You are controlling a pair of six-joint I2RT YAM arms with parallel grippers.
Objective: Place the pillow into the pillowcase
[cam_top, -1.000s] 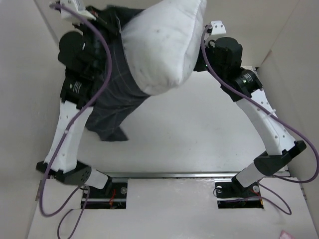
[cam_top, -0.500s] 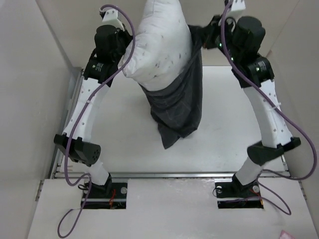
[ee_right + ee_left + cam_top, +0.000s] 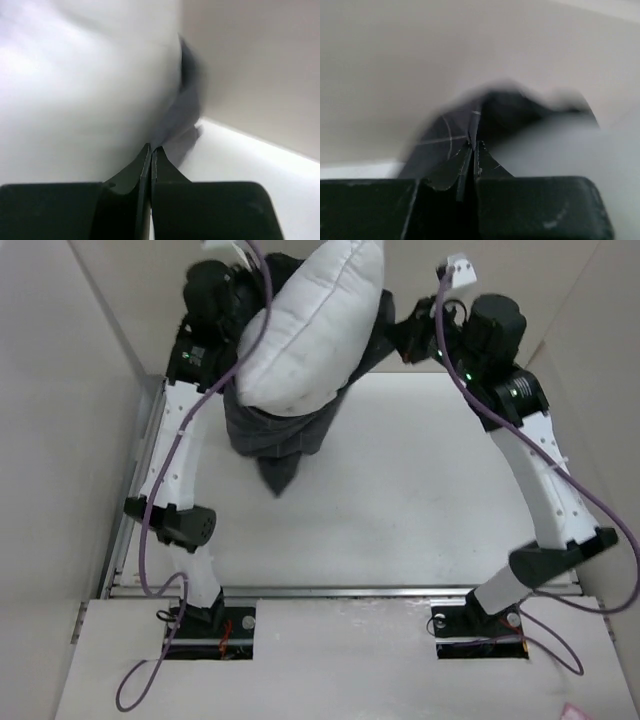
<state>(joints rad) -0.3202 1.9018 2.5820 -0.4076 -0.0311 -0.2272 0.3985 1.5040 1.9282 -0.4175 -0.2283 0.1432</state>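
Observation:
The off-white pillow (image 3: 305, 335) hangs high at the back of the table, held up between both arms, its upper part bulging out of the dark grid-patterned pillowcase (image 3: 278, 435), which droops below it. My left gripper (image 3: 472, 145) is shut on the pillowcase's edge at the pillow's left side; the pillow (image 3: 570, 150) is a pale blur beside it. My right gripper (image 3: 151, 149) is shut on pillowcase fabric (image 3: 185, 115) at the pillow's right side, with the pillow (image 3: 75, 90) filling the left of that view.
Tall beige walls (image 3: 70, 390) close in the white table (image 3: 420, 500) on the left, right and back. Both arm bases (image 3: 210, 625) sit at the near edge, with purple cables looping beside them.
The pillowcase's hanging tail swung: from the left a second ago, to the middle, and now partly back left. The hanging pillowcase tail looks shorter now.

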